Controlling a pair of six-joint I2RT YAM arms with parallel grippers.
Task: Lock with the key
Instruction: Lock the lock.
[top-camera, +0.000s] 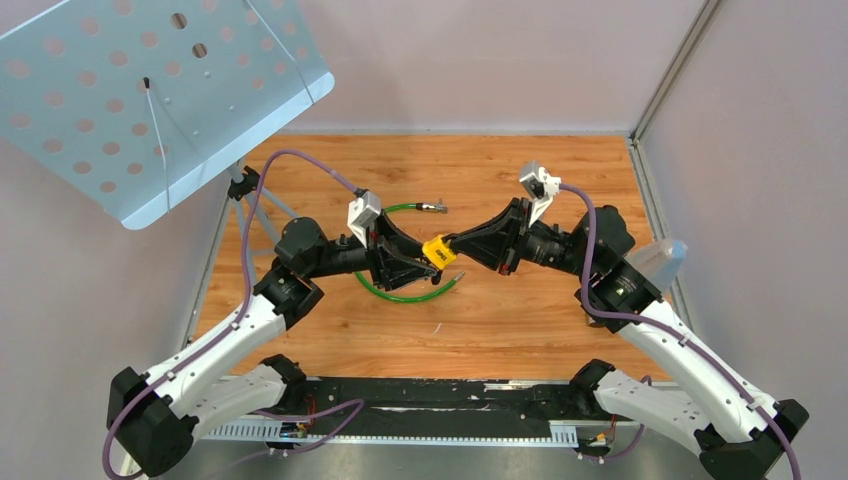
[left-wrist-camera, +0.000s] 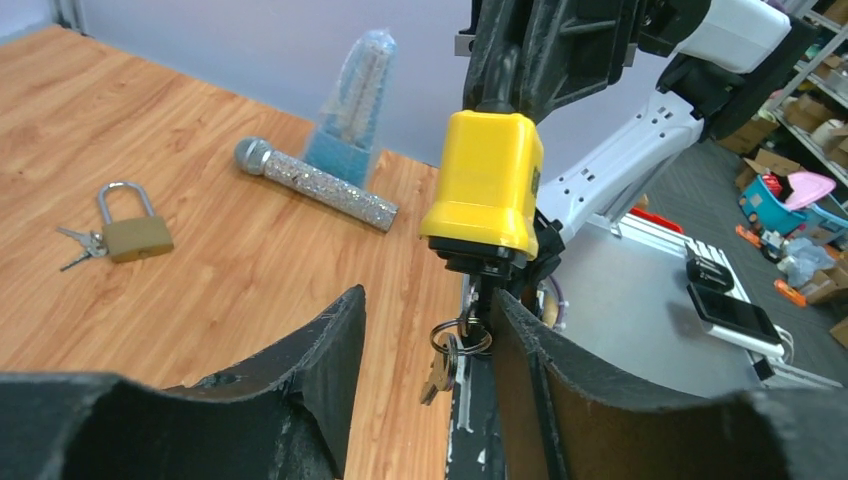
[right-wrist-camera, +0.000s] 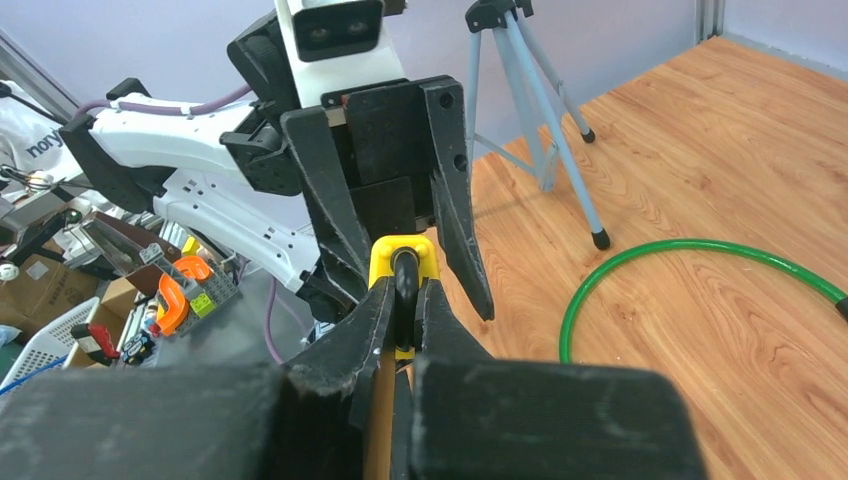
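So the right tool (right-wrist-camera: 400, 300) is clamped on the yellow padlock (left-wrist-camera: 485, 180) by its shackle, up above the middle of the bench (top-camera: 500, 320) — the left tool (left-wrist-camera: 425, 310) sits half-open around the key (left-wrist-camera: 482, 298) underneath, not gripping it, so the turn isn't done.

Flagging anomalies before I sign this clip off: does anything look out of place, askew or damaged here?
Nothing damaged or spilled. The yellow padlock hangs in mid-air, held at its top by the right gripper, keys dangling beneath it between the left gripper's open jaws. A second brass padlock lies on the table.
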